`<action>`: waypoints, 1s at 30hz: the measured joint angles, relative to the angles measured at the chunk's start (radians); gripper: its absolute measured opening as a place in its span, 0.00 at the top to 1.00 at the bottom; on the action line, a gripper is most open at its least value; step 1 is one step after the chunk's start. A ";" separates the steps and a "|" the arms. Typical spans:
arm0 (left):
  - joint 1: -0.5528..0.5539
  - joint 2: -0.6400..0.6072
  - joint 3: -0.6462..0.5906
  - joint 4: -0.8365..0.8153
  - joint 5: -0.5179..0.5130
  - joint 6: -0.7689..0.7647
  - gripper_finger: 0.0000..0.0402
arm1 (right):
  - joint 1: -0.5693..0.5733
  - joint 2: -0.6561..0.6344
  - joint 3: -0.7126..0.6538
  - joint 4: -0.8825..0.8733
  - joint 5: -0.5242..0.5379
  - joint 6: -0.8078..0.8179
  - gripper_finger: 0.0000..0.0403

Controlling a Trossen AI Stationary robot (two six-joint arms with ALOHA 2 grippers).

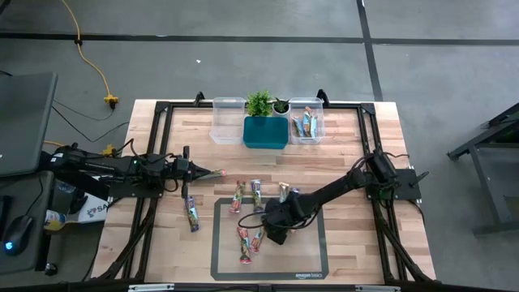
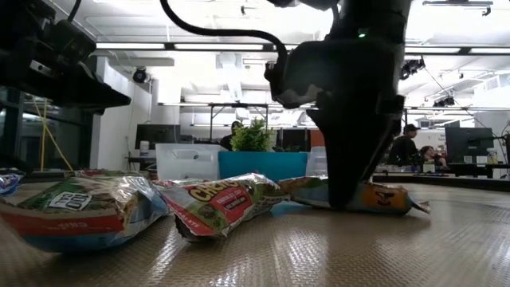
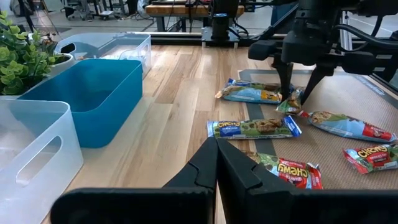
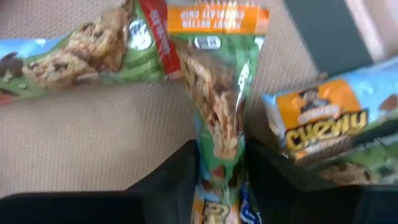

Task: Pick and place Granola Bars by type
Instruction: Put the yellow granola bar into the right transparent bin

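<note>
A few granola bars point(image 1: 306, 123) are already placed in the clear bin point(image 1: 307, 106); most are left on the mat point(image 1: 313, 261). The right gripper point(image 1: 274, 234) is lowered and closing on a green bar point(image 4: 219, 134). The left gripper point(image 1: 219, 173), fingers together, is held level, empty, well apart.

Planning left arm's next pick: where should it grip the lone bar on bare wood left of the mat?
Take the lone bar at mid-length from straight above, fingers across its narrow width. It lies flat, long axis running front to back, apart from the other bars; the left gripper is nearest.
</note>
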 joint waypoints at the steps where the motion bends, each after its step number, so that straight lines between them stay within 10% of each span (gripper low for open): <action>1: 0.000 0.000 0.000 0.000 0.000 0.000 1.00 | 0.006 0.000 0.000 0.000 -0.001 0.008 0.72; 30: 0.000 0.000 0.000 0.000 0.001 0.000 1.00 | 0.000 -0.098 0.005 0.056 0.010 0.074 0.87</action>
